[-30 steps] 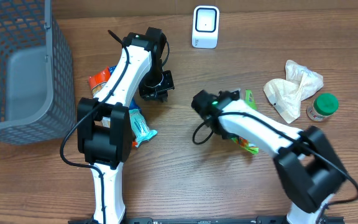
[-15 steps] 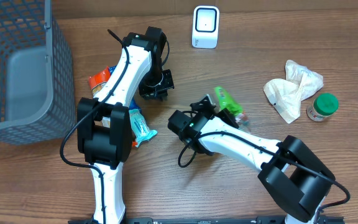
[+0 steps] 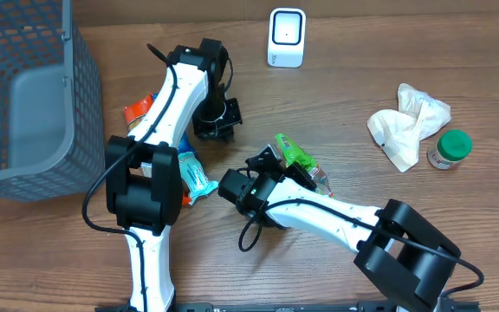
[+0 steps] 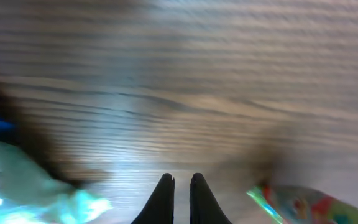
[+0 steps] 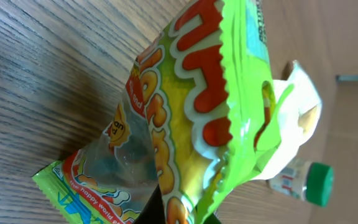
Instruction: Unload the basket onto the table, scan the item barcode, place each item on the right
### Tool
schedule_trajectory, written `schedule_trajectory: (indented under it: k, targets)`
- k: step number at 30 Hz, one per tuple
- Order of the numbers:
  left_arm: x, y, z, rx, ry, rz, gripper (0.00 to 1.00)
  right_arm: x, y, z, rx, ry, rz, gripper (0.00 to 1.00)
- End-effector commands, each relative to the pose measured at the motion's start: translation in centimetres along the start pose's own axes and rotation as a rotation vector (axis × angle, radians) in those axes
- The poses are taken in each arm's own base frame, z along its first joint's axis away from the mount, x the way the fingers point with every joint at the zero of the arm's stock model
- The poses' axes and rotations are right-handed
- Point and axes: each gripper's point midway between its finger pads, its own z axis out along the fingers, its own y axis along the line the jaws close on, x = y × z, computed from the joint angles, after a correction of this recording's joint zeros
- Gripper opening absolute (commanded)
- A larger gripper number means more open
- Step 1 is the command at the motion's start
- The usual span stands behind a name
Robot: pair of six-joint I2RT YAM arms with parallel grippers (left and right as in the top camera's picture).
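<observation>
right gripper pinching the green snack bag near the middle of the table, well apart from the white scanner; left gripper jaws pressed together.

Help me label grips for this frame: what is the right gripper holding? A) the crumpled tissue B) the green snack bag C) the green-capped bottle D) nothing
B: the right gripper is shut on the green snack bag, pinched between its fingers in the right wrist view; the green-capped bottle and crumpled tissue lie apart from it, untouched.
</observation>
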Motion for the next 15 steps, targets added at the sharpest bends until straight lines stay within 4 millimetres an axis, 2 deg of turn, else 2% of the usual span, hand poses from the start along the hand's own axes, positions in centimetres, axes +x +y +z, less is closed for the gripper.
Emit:
schedule_trajectory:
  k: [1, 4, 9, 15]
  targets:
    - [2.8, -3.3, 1.7, 0.169, 0.124, 0.064, 0.04, -1.6, 0.0, -0.6, -0.109, 0.014, 0.120, 0.04]
    - [4.3, -5.2, 3.1, 0.290, 0.185, 0.099, 0.04, -2.5, -0.4, -1.0, -0.181, 0.034, 0.169, 0.04]
    - [6.4, -7.0, 5.3, 0.434, 0.262, 0.121, 0.04, -4.0, -1.6, -1.7, -0.254, 0.042, 0.236, 0.04]
    - [7.8, -8.9, 6.1, 0.569, 0.303, 0.154, 0.04, -3.6, -0.4, -1.6, -0.394, 0.110, 0.273, 0.04]
